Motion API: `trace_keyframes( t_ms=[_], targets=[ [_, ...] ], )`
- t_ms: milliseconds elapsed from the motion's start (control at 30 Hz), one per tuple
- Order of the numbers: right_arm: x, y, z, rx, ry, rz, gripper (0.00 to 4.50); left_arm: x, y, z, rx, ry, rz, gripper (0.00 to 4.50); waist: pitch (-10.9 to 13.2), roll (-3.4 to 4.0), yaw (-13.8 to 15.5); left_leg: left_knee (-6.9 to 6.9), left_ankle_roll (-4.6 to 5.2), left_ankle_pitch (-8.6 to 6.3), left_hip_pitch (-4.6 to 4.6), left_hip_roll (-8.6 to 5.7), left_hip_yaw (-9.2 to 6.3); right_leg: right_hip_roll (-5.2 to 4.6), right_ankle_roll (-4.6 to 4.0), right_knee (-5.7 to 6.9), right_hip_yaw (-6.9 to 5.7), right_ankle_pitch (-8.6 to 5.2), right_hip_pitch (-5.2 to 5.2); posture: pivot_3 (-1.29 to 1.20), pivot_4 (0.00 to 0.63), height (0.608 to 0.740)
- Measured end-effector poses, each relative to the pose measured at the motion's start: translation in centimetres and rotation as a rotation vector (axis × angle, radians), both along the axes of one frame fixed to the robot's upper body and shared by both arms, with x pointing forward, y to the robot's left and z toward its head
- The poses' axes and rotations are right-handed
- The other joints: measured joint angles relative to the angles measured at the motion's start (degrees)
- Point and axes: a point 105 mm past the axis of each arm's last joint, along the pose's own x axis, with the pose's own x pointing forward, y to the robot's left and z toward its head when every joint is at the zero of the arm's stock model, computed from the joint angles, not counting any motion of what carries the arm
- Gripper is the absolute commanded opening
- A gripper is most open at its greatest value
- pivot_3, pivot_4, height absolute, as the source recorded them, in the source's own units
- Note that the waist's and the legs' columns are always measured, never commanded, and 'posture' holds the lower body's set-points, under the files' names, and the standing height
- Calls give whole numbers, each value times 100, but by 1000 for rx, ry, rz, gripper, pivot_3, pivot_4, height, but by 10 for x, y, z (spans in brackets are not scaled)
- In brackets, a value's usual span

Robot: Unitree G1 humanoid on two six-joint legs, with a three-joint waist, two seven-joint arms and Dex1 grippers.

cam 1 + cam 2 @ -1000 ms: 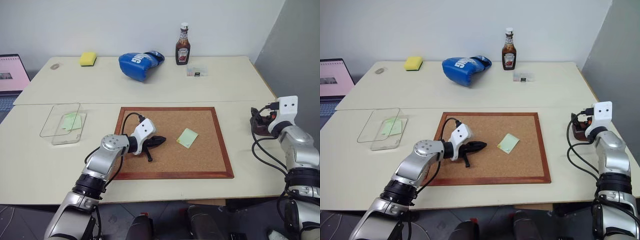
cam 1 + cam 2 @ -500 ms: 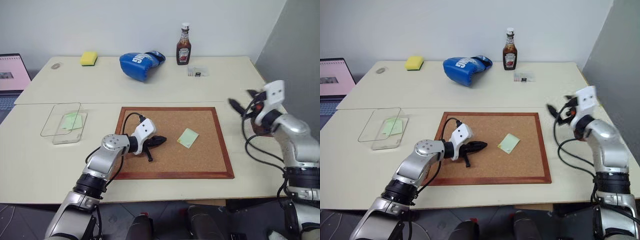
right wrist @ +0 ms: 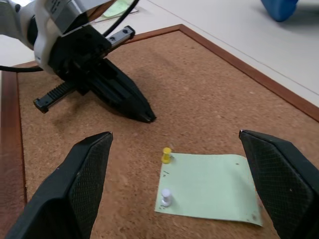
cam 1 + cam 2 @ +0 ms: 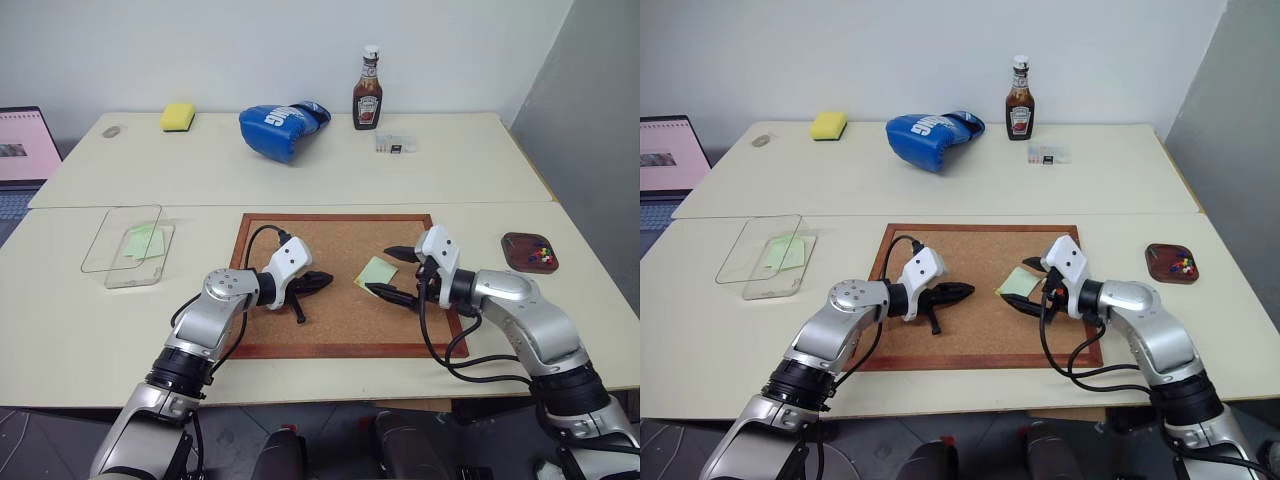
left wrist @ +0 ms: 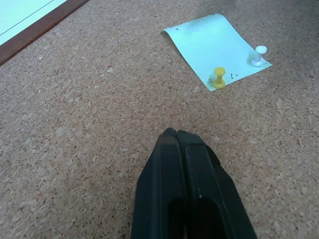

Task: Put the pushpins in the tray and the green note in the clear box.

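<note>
Corkboard (image 4: 340,285) at the counter's near middle carries the green note (image 3: 209,185), pinned by a yellow pushpin (image 3: 166,155) and a white pushpin (image 3: 166,197). Right claw (image 4: 392,272) hangs wide open around the note; left claw (image 4: 322,280), shut and empty, points at it from the corkboard's left part. The tray (image 4: 529,252) lies right of the corkboard, the clear box (image 4: 128,243) left.

Bare corkboard (image 4: 340,325) separates the shut left pincer (image 4: 322,281) from the green note (image 4: 375,272), flanked by the wide right pincer (image 4: 385,272).
</note>
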Motion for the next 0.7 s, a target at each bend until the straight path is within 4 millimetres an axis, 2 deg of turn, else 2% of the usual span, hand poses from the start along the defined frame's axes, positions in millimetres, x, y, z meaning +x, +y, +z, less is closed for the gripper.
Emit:
trace_keyframes(
  t_ms=[200, 300, 367, 700],
  targets=[
    [1, 0, -23, -10, 60, -22, 4304, -2, 0, 0, -1, -3, 7, 0, 0, 0, -1, 0, 0, 0, -1, 0, 1, 0, 0, 0, 1, 0, -1, 0, 150, 740],
    [2, 0, -29, -5, 80, -29, 3870, -2, 0, 0, 0, -1, 13, 0, 0, 0, -6, 0, 0, 0, 0, 0, 1, 0, 0, 0, 1, 0, -1, 0, 150, 740],
    [2, 1, -32, -20, 77, -23, 3359, -2, 0, 0, 0, 0, 14, 0, 0, 0, -6, 0, 0, 0, 0, 0, 1, 0, 0, -1, 1, 0, -1, 0, 150, 740],
    [3, 1, -48, -52, 94, -15, 1550, -2, 0, 0, 1, 0, 12, 0, 0, 0, -6, 0, 0, 0, -1, 0, 1, 0, 0, 0, 1, 0, -1, 0, 150, 740]
  ],
)
